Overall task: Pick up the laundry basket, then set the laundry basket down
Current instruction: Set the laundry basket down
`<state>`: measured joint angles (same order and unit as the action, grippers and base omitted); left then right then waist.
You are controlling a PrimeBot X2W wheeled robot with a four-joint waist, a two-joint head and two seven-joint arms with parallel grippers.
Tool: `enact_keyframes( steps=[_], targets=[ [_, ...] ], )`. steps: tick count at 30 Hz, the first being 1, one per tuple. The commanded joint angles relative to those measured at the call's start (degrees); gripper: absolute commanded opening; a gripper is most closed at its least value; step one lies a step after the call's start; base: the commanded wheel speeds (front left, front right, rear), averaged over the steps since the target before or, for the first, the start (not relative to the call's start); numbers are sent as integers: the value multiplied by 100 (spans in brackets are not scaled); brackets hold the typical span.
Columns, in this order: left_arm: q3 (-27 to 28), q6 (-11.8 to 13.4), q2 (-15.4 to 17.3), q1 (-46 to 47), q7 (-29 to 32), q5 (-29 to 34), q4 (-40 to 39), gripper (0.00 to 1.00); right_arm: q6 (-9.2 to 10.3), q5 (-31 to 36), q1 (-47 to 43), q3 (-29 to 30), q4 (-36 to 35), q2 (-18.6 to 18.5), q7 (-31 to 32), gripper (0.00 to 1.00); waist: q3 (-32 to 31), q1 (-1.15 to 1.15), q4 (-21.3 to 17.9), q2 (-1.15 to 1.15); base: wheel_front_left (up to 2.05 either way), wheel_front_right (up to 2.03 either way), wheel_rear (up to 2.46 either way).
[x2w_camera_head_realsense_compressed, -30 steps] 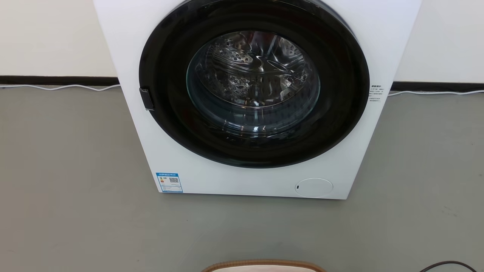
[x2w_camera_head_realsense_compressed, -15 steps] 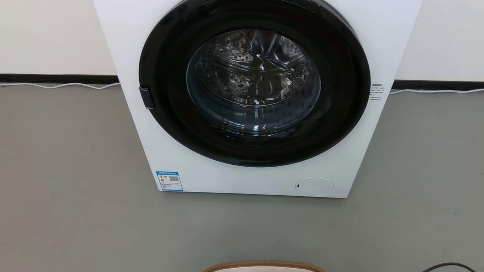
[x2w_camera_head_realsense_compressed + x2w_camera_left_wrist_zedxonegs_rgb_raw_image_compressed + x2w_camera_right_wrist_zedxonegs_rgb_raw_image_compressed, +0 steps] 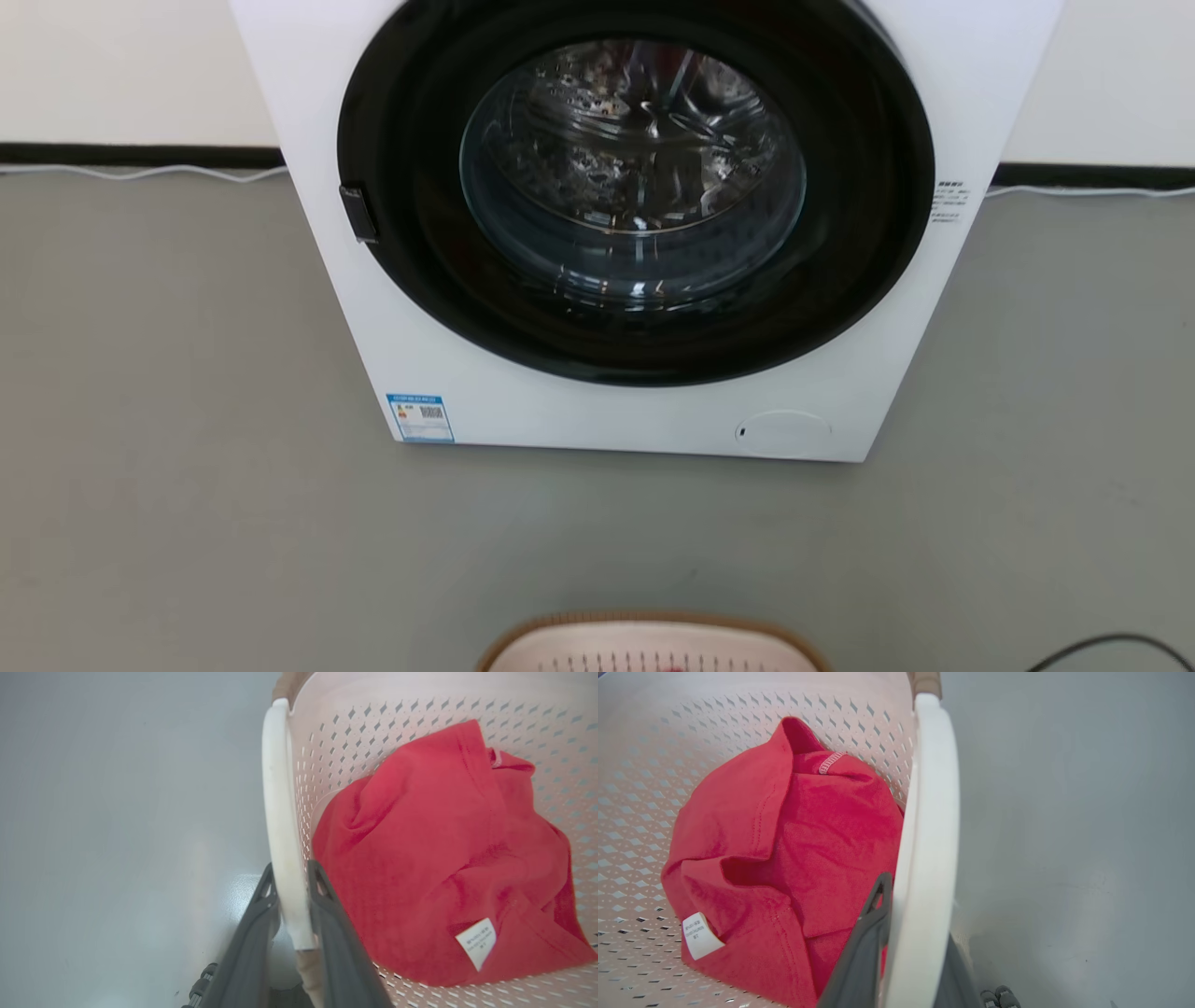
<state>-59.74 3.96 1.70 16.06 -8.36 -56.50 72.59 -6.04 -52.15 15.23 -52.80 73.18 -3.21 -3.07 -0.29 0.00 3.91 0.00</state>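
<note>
The cream-white perforated plastic laundry basket [image 3: 420,714] has rows of diamond holes, a brown woven-look rim [image 3: 653,619] and a plain white handle [image 3: 280,812]. The crumpled red cloth garment [image 3: 444,858] bears 1 white label [image 3: 475,942]. The white boxy washing machine [image 3: 560,411] has a black door ring [image 3: 392,233]; the smooth floor [image 3: 168,420] is grey.

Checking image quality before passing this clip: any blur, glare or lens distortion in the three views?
Head view: slightly soft, the blue label on the washing machine unreadable, bright reflections across its door glass. Left wrist view: wide-angle lens bows the white handle of the laundry basket; sheen on the floor. Right wrist view: other handle equally bowed, red garment sharp.
</note>
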Motion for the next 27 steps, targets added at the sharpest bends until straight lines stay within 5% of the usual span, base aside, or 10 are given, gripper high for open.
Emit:
enact_keyframes(
  steps=[1,15,27],
  targets=[
    [105,53,118,382,-142,-15,17,0,-145,32,234,-161,-47,34,-116,0,73,0,12,0,0,0,0],
    [185,73,118,1568,-335,-10,48,0,-145,322,1604,123,72,34,-498,0,1242,0,147,0,0,0,0],
    [331,148,118,2872,-553,-39,-53,0,-145,1813,2863,1618,77,-55,-505,0,2748,0,266,0,0,0,0]
  ],
)
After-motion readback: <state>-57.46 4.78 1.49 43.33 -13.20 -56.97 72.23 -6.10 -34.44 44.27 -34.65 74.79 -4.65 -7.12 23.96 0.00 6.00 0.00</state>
